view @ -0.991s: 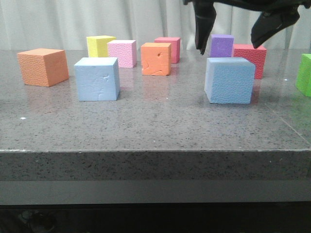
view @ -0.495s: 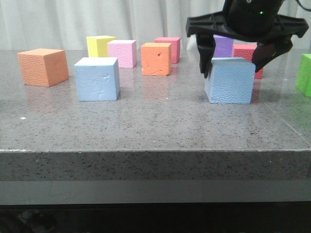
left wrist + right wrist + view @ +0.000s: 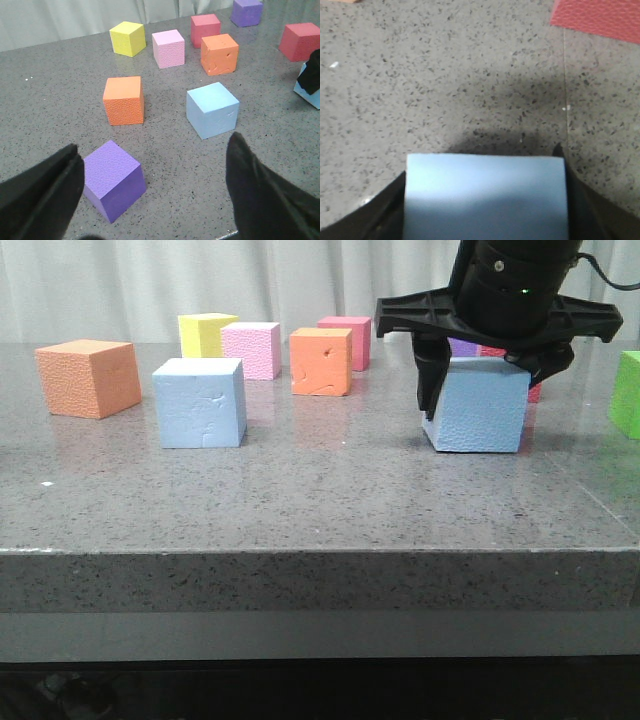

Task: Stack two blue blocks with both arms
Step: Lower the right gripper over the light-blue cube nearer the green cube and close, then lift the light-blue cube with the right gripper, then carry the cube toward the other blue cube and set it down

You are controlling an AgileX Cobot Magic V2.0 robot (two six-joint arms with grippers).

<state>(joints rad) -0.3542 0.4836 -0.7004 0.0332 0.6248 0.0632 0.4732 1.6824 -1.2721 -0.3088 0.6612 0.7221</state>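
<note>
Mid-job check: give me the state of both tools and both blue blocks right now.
Right tool: down around the right blue block, fingers at its sides.
Right blue block: on the table, unstacked.
Left tool: open, holding nothing.
Left blue block: on the table, untouched.

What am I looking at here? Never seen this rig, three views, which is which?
It is a two-armed robot at a grey stone table strewn with coloured foam cubes. The front view looks across the table. The other two come from cameras on each wrist. The right tool straddles one blue cube, its fingers at the cube's sides; the right wrist view shows that cube between them. The left tool hangs open above a purple cube, holding nothing. The other blue cube sits untouched.
</note>
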